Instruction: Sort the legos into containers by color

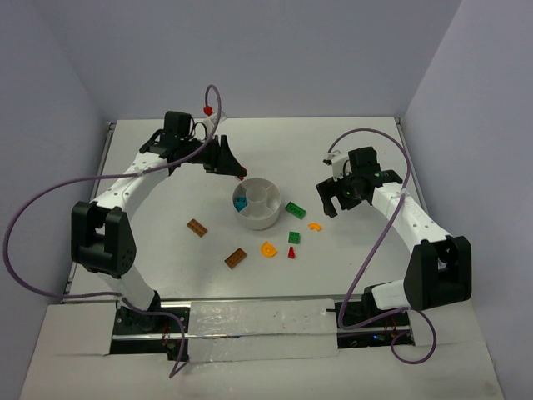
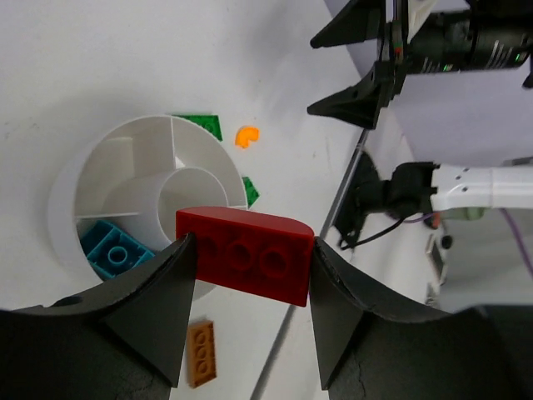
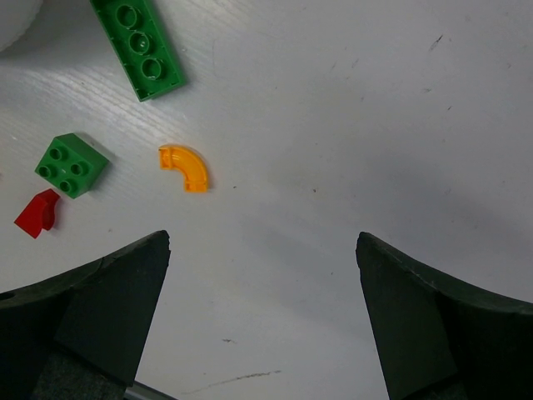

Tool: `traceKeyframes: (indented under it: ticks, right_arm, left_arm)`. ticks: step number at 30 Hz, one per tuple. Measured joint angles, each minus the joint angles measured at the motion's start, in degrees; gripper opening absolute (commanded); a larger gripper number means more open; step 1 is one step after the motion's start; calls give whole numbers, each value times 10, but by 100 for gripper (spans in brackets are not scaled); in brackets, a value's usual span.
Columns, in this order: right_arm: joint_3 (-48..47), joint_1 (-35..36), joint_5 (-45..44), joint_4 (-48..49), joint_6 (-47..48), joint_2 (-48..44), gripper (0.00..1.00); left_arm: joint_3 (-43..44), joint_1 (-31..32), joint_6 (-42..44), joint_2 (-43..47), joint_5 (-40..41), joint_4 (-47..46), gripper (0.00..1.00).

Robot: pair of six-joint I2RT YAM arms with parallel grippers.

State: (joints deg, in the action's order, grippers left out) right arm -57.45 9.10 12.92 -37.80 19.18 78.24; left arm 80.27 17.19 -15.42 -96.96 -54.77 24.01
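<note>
My left gripper (image 1: pixel 236 172) is shut on a red brick (image 2: pixel 246 254) and holds it above the far-left rim of the white dish (image 1: pixel 265 218). In the left wrist view the dish (image 2: pixel 62 200) holds teal bricks (image 2: pixel 117 250) in one wedge. My right gripper (image 1: pixel 333 200) is open and empty to the right of the dish, above bare table (image 3: pixel 262 250). Near it lie a long green brick (image 3: pixel 137 46), a small green brick (image 3: pixel 71 165), a curved orange piece (image 3: pixel 185 167) and a small red piece (image 3: pixel 37 212).
Two brown-orange bricks (image 1: pixel 196 227) (image 1: pixel 236 258) and a yellow-orange piece (image 1: pixel 268 248) lie in front of the dish. Purple cables loop beside both arms. Walls stand at the far and side edges of the table.
</note>
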Motion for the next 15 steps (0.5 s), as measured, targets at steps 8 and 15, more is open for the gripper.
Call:
traceKeyframes:
  ticks: [8,15]
  right_arm:
    - [0,0,-1,0,0,0,100]
    - [-2,0,-1,0,0,4,100]
  left_arm:
    - [36,0,-152,-49,8,-39,39]
    - [94,5,-185,-82,82,-13,35]
